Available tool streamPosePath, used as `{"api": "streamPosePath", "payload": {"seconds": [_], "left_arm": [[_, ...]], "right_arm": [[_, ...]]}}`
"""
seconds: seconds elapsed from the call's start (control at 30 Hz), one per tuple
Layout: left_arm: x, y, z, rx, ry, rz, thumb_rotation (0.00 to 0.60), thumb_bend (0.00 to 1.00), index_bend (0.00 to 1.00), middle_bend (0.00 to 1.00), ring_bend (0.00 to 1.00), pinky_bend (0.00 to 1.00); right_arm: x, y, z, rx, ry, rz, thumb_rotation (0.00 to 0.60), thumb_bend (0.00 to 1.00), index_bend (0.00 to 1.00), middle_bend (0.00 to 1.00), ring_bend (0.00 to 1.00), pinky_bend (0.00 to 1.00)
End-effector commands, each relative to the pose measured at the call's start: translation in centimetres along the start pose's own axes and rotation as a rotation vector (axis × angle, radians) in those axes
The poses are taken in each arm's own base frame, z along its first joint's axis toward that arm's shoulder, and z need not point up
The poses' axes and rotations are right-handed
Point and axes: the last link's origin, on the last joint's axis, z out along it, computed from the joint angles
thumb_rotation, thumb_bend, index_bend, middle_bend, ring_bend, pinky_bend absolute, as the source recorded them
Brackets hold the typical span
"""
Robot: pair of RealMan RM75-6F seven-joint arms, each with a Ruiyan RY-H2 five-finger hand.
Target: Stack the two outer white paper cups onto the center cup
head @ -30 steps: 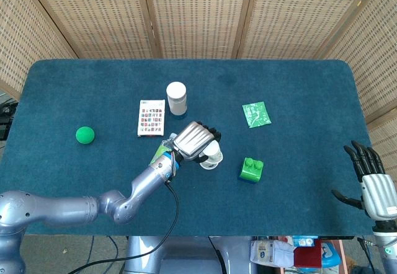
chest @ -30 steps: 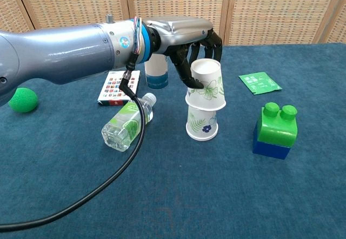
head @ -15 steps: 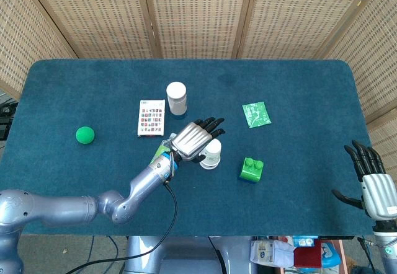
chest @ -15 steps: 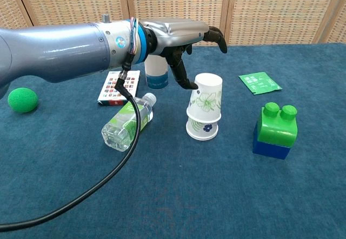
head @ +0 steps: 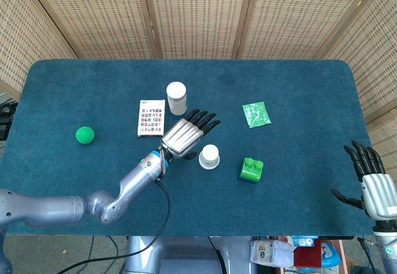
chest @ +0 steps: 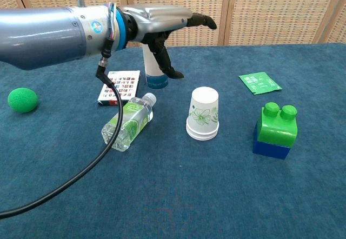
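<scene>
A stack of white paper cups with green leaf prints stands upside down in the middle of the table, also seen from above as the cup stack. My left hand hovers up and to the left of it with fingers spread, holding nothing; in the chest view the left hand is above and left of the stack. My right hand hangs off the table's right edge, fingers apart and empty.
A clear water bottle lies left of the stack. A green-and-blue block sits to its right. A white canister, a card box, a green packet and a green ball lie around.
My left hand let go of the top cup, which dropped fully onto the stack. The hand then opened and drew back up and to the left.
</scene>
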Motion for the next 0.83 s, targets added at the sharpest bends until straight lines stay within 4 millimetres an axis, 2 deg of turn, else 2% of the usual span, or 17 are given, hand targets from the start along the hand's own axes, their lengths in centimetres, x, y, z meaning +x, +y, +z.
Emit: {"api": "streamPosePath", "payload": {"seconds": [0.03,0.17,0.23,0.27,0.37,0.47,0.6,0.67,0.83], "left_arm": [[1.5,-4.5,-5.1,0.145,0.116,0.012,0.6,0.17,0.0,0.0,0.0,0.0],[1.1,-9.6,-12.1,0.319,0.173,0.012,0.6,0.14,0.0,0.0,0.0,0.0],[0.6,-12.8,-16.2,0.432,0.196,-0.002,0.6,0.14,0.0,0.0,0.0,0.0],[0.2,-14.7,-18.8,0.501,0.201,-0.015,0.6,0.14,0.0,0.0,0.0,0.0],[-0.8,-17.7,-24.2,0.613,0.204,-0.067,0.6,0.12,0.0,0.0,0.0,0.0],[-1.9,-19.5,-28.7,0.693,0.229,-0.114,0.6,0.11,0.0,0.0,0.0,0.0],[-3.6,-20.1,-32.9,0.785,0.205,-0.192,0.6,0.1,0.0,0.0,0.0,0.0],[-4.1,-20.0,-34.0,0.807,0.208,-0.213,0.6,0.1,0.0,0.0,0.0,0.0],[-4.9,-19.7,-35.5,0.819,0.227,-0.244,0.6,0.1,0.0,0.0,0.0,0.0]], "right_arm": [[0.0,-0.1,-0.1,0.003,-0.001,0.003,0.6,0.0,0.08,0.01,0.0,0.0],[0.1,0.0,-0.2,0.001,-0.001,0.006,0.6,0.0,0.08,0.01,0.0,0.0],[0.1,-0.1,-0.2,0.004,-0.002,0.004,0.6,0.0,0.08,0.01,0.0,0.0],[0.1,-0.1,-0.2,0.006,-0.002,0.002,0.6,0.0,0.08,0.01,0.0,0.0],[0.0,-0.3,-0.2,0.009,-0.006,-0.006,0.6,0.0,0.08,0.01,0.0,0.0],[0.0,-0.5,-0.2,0.012,-0.004,-0.015,0.6,0.0,0.08,0.01,0.0,0.0],[0.1,-0.7,-0.3,0.017,0.003,-0.021,0.6,0.0,0.08,0.01,0.0,0.0],[0.1,-0.9,-0.3,0.021,0.005,-0.025,0.6,0.0,0.08,0.01,0.0,0.0],[0.0,-1.1,-0.5,0.025,0.005,-0.035,0.6,0.0,0.08,0.01,0.0,0.0]]}}
